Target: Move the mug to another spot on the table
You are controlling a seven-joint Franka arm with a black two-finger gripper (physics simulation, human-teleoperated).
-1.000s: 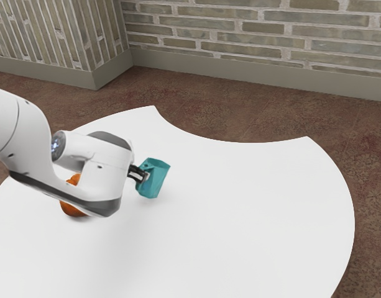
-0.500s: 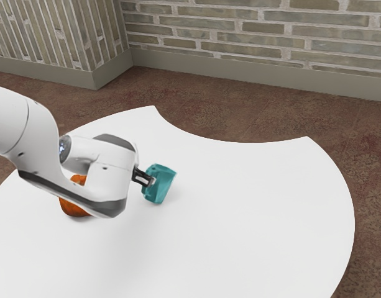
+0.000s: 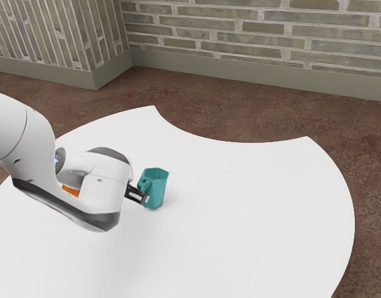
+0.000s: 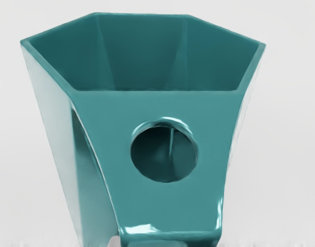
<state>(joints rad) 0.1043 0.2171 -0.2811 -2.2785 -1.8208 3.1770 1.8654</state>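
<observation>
The teal mug point(image 3: 156, 185) has a faceted, six-sided body and stands upright, at or just above the white table point(image 3: 252, 211), left of its middle in the exterior view. My black gripper point(image 3: 142, 194) comes in from that view's left and is shut on the mug's handle side, low down. The white arm stretches back to the exterior view's left edge. In the wrist view the mug point(image 4: 147, 92) is very close. Its open mouth faces up, showing its inside, and its flat handle point(image 4: 165, 170), pierced by a round hole, faces the camera.
A sliver of an orange thing point(image 3: 69, 190) peeks out behind the arm's forearm. The round white table spreads wide toward the exterior view's right and front. Brown floor and brick walls lie beyond its edge.
My hand has swung down and slightly back toward the exterior view's left. The mug, tilted and lifted before, now stands upright and lower. The arm now covers most of the orange thing.
</observation>
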